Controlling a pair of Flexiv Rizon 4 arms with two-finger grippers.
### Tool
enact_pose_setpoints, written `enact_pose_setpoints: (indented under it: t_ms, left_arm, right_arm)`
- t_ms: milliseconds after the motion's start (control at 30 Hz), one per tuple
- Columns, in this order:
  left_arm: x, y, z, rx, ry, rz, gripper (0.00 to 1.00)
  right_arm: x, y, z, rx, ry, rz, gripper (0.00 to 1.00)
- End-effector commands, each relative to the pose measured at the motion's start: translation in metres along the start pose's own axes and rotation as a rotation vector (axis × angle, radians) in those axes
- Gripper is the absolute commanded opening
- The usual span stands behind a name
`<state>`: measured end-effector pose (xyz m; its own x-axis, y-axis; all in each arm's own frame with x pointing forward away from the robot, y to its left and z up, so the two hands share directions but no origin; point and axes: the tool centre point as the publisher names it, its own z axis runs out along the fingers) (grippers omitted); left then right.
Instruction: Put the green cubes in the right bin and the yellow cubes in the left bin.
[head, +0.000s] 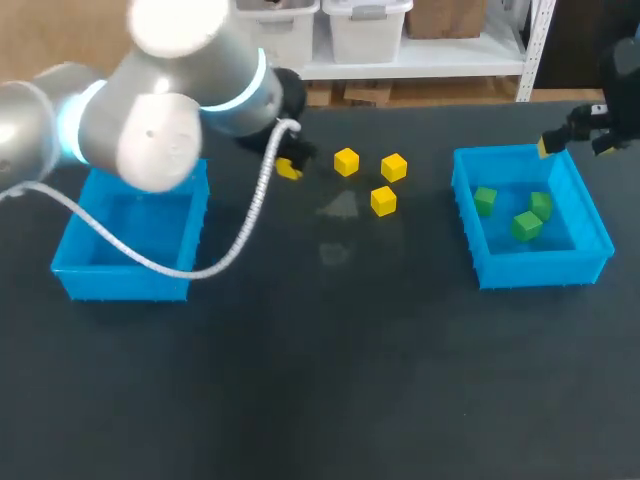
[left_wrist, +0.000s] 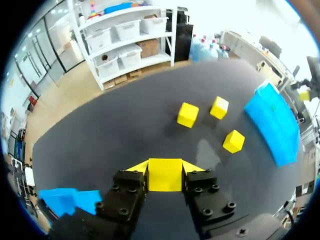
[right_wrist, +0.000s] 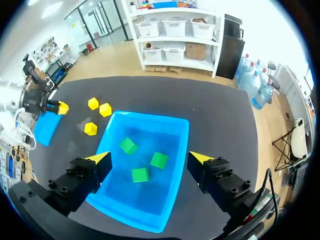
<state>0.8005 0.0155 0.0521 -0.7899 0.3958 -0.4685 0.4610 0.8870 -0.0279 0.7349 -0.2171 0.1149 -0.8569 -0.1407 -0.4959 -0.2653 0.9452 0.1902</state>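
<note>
Sitting at far left, the left bin (head: 75, 265) is partly hidden behind the left arm. The left gripper (left_wrist: 165, 168) is clamped on a yellow cube (left_wrist: 165, 178), pinched squarely between both fingers. Three loose yellow cubes (head: 383, 201) lie on the table (head: 320, 380) ahead of it. The right bin (head: 530, 272) holds three green cubes (head: 526, 226). The right gripper (right_wrist: 149, 158) hovers above them, jaws spread wide, gripping nothing.

A: Left arm (head: 150, 110), finish?
B: Silver-grey, rounded joint housings. Pale-blue glowing rings (head: 258, 85) either side of the big joint. White ribbed cable (head: 250, 215) loops below that joint.
A: Left gripper (left_wrist: 165, 167)?
B: Black blocky finger mounts (left_wrist: 207, 195), several socket screws each, yellow wedge tips. Right gripper (right_wrist: 150, 160) is the same build. Right arm (head: 622, 70) is dark.
</note>
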Motion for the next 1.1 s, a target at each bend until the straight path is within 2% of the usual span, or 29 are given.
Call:
enact_pose_setpoints:
  t_ms: [33,267,433,567,700,733,767,800,867,900,1033,1100]
  left_arm:
    - [0.024,0.033,-0.059,0.007,-0.072,-0.052,0.00]
    - [0.066,0.093,-0.101,-0.070,-0.101,-0.187,0.00]
    - [0.106,0.130,-0.119,-0.130,-0.087,-0.282,0.00]
    - [0.133,0.148,-0.124,-0.162,-0.059,-0.330,0.00]
    - [0.153,0.154,-0.117,-0.168,-0.003,-0.352,0.00]
    - [0.156,0.154,-0.115,-0.171,0.009,-0.348,0.11]
    - [0.159,0.154,-0.112,-0.171,0.023,-0.347,0.32]
    - [0.161,0.153,-0.110,-0.165,0.032,-0.348,0.44]
    - [0.163,0.153,-0.107,-0.160,0.050,-0.343,0.50]
    - [0.163,0.153,-0.106,-0.160,0.058,-0.343,1.00]
    - [0.155,0.152,-0.105,-0.154,0.066,-0.321,1.00]
    - [0.143,0.148,-0.106,-0.144,0.060,-0.288,1.00]
  right_arm:
    - [0.001,0.001,-0.001,0.005,-0.004,0.001,1.00]
    - [0.001,0.001,-0.001,0.005,-0.004,0.001,1.00]
    - [0.001,0.001,-0.001,0.005,-0.004,0.001,1.00]
    - [0.001,0.001,-0.001,0.005,-0.004,0.001,1.00]
    - [0.001,0.001,-0.001,0.005,-0.004,0.001,1.00]
    - [0.001,0.001,-0.001,0.005,-0.004,0.001,1.00]
    - [0.001,0.001,-0.001,0.005,-0.004,0.001,1.00]
    - [0.001,0.001,-0.001,0.005,-0.004,0.001,1.00]
    - [0.001,0.001,-0.001,0.005,-0.004,0.001,1.00]
    - [0.001,0.001,-0.001,0.005,-0.004,0.001,1.00]
    - [0.001,0.001,-0.001,0.005,-0.004,0.001,1.00]
    - [0.001,0.001,-0.001,0.005,-0.004,0.001,1.00]
